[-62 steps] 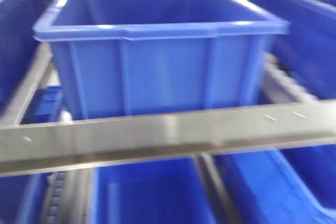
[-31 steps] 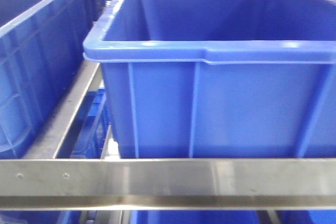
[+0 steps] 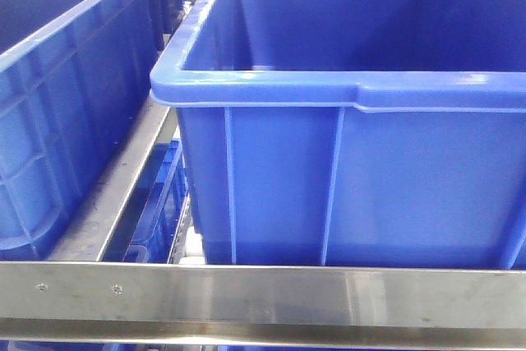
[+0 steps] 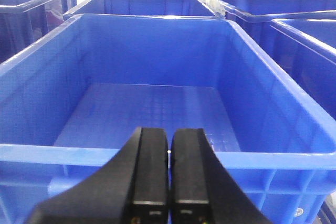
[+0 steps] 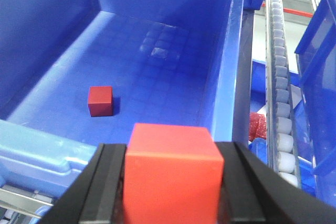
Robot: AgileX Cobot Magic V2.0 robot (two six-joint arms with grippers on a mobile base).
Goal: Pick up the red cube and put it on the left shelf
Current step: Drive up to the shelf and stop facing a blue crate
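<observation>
Red cube (image 5: pixel 170 166) is bound for the left shelf (image 3: pixel 263 295), whose steel front rail runs across below a big blue crate (image 3: pixel 353 178). In the right wrist view the crate's floor lies ahead. Its right wall is near the right gripper (image 5: pixel 170 182), and a roller track (image 5: pixel 278 77) runs just beyond that wall. The left gripper (image 4: pixel 169 150) hovers at the near rim of a crate, fingers pressed together with nothing between them. The right gripper holds the red cube squarely between its fingers, above the crate's near edge. A second small red block (image 5: pixel 100 100) rests on the crate floor toward the left wall. Let go this early, the cube would likely strike the near rim and tumble off the shelf. Lowered carelessly, a finger could clip the right wall, or the cube could land on the other block and bounce.
</observation>
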